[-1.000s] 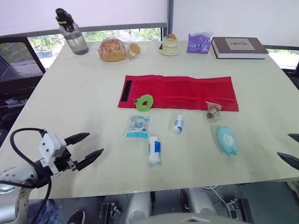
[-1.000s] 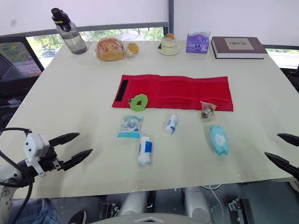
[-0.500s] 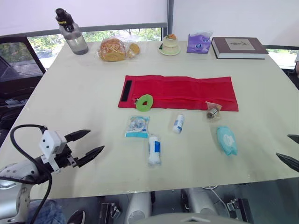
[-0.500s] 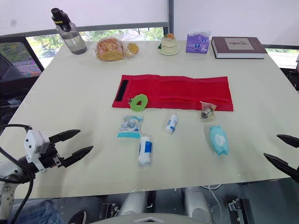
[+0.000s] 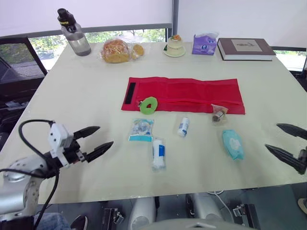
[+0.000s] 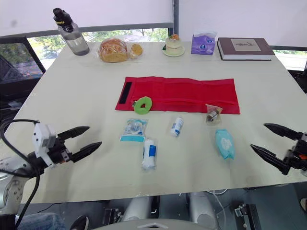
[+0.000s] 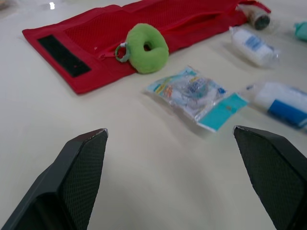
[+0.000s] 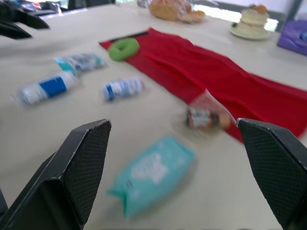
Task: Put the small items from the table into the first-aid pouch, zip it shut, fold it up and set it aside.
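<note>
The red first-aid pouch (image 5: pixel 184 94) lies unfolded flat in the middle of the table, with a green ring pull (image 5: pixel 148 105) at its near left edge. In front of it lie a clear packet with a blue strip (image 5: pixel 141 130), a white and blue roll (image 5: pixel 158 153), a small white bottle (image 5: pixel 183 127), a small bagged item (image 5: pixel 218 115) and a teal wipes pack (image 5: pixel 232 143). My left gripper (image 5: pixel 98 140) hovers open at the near left, left of the packet. My right gripper (image 5: pixel 288 142) is open at the near right, right of the wipes pack.
Along the far edge stand a water bottle (image 5: pixel 74 34), bagged bread (image 5: pixel 116 50), a small cake on a plate (image 5: pixel 174 46), a purple tissue pack (image 5: pixel 205 44) and a book (image 5: pixel 245 48). A dark chair (image 5: pixel 17 72) is at the table's left.
Both grippers have moved inward over the table: the left one to the right toward the packet, the right one to the left toward the wipes pack. The items have not moved.
</note>
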